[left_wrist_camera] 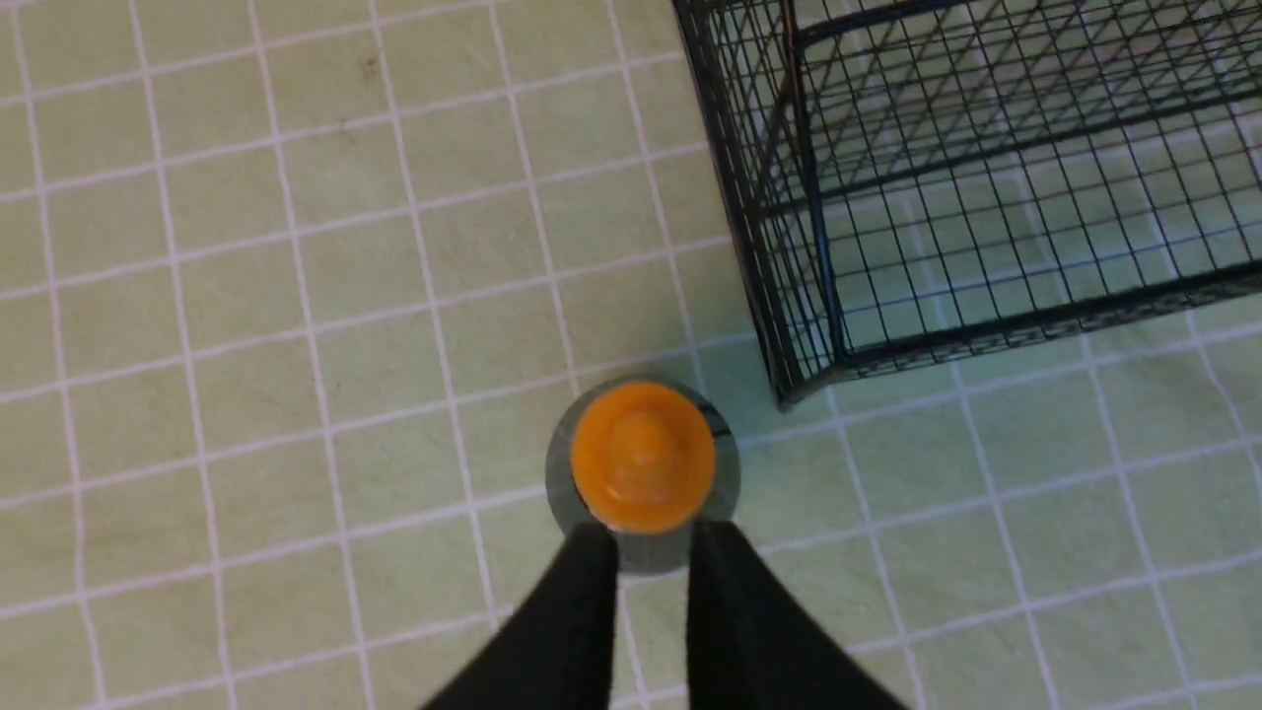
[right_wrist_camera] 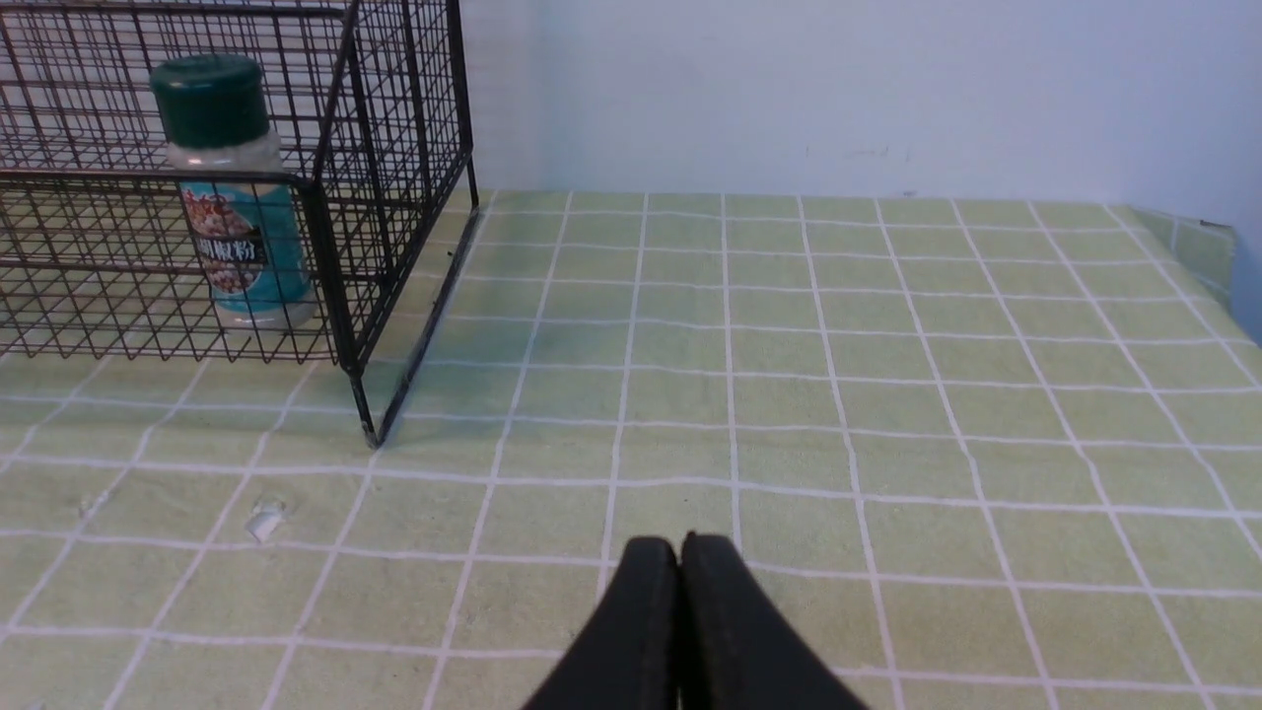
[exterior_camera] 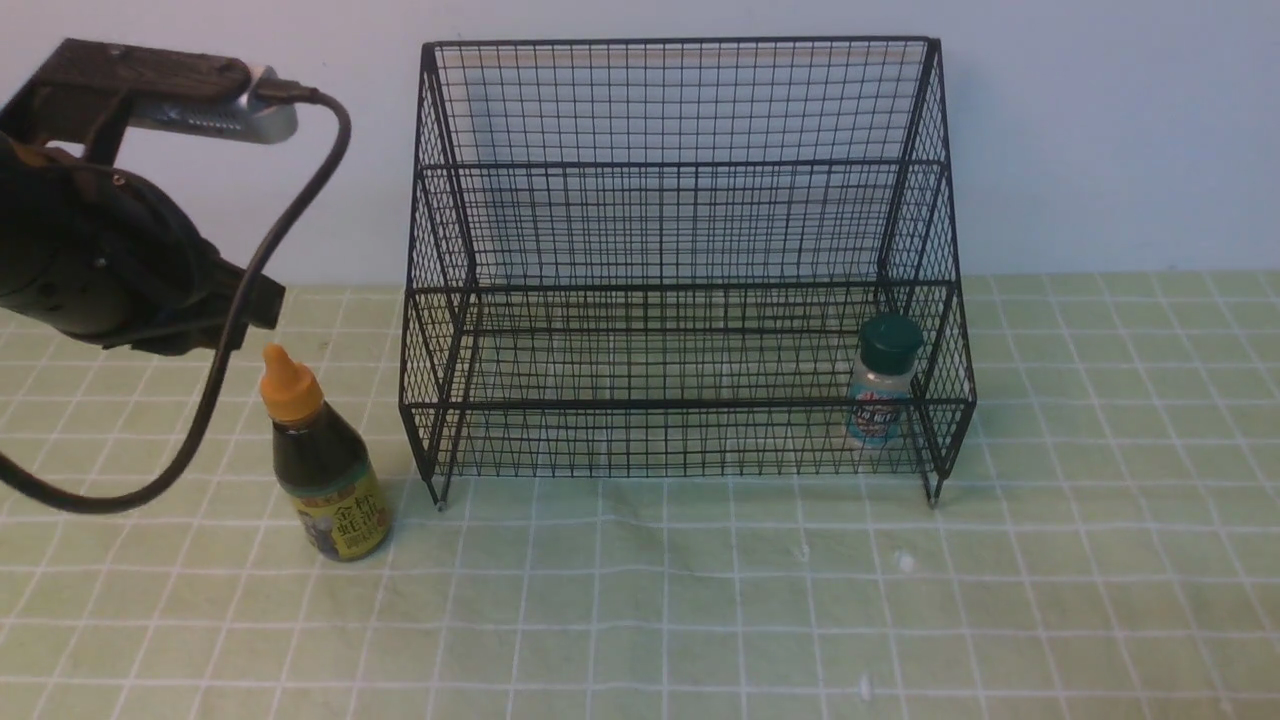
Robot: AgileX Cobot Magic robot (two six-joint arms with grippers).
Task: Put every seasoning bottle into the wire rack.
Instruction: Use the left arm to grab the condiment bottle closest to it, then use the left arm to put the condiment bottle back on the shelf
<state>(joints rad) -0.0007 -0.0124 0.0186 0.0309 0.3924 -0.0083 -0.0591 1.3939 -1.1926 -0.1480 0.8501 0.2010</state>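
Dark-sauce bottle (exterior_camera: 325, 465): upright on the tabletop toward its left edge, just outside the wire rack (exterior_camera: 680, 404), long axis vertical, cap just under the nearer left claw (left_wrist_camera: 651, 552), which is narrowly parted and empty.

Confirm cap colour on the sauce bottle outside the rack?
Orange cap, clearest in left wrist view.

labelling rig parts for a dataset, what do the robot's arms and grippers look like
The left arm is a black rounded housing carrying a silver-grey camera on a dark bracket, with a thick black cable looping from it. The left gripper and right gripper have plain black fingers tapering to narrow tips.
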